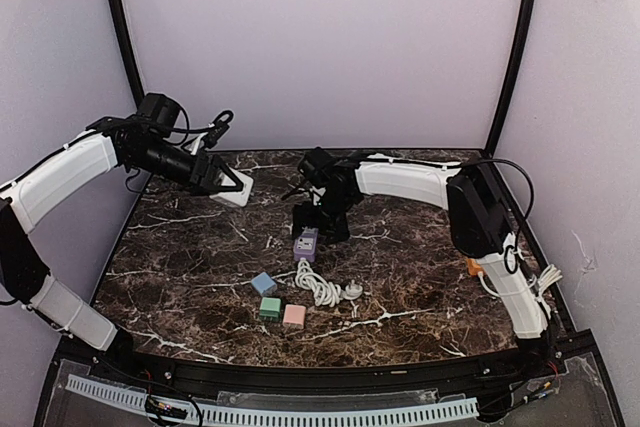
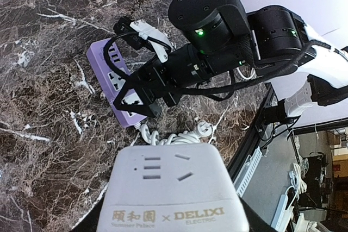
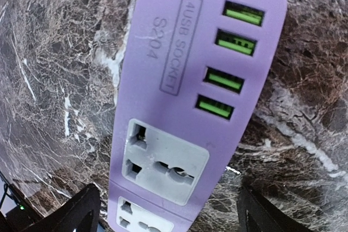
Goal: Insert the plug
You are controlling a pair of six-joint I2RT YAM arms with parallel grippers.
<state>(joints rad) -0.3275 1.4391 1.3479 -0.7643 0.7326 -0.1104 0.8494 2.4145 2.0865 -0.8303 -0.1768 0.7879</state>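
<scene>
Left end effector (image 1: 224, 183): partly closed on a white cube-shaped plastic socket block (image 2: 174, 188). It holds the block clear of the dark marble-patterned bench (image 1: 180, 277), over the far left corner. The left wrist view shows the block's slotted face, with a printed "DELIXI" label below the slots.

Right end effector (image 3: 174, 217): its jaws stand wide apart, one black fingertip (image 3: 81, 213) on each side of the purple plastic power strip (image 3: 190, 80). Nothing is gripped. Neither fingertip touches the strip's sides.

Purple power strip: lies flat near the bench centre, directly under the right end effector. The face reads "4USB SOCKET S204" and carries four green USB ports (image 3: 231, 42) in a column. Below them are a grey universal socket (image 3: 163, 161) and part of a second socket at the frame edge.

Cord: a white coiled cable (image 1: 316, 283) runs from the strip's near end and lies bunched on the bench.

Plug: the white plug (image 1: 353, 291) rests on the bench at the right of the coil, not inserted, and well apart from the socket block.

Just left of the coil are three small square blocks: blue (image 1: 263, 283), green (image 1: 270, 309) and pink (image 1: 294, 315). The green and pink blocks sit side by side.
</scene>
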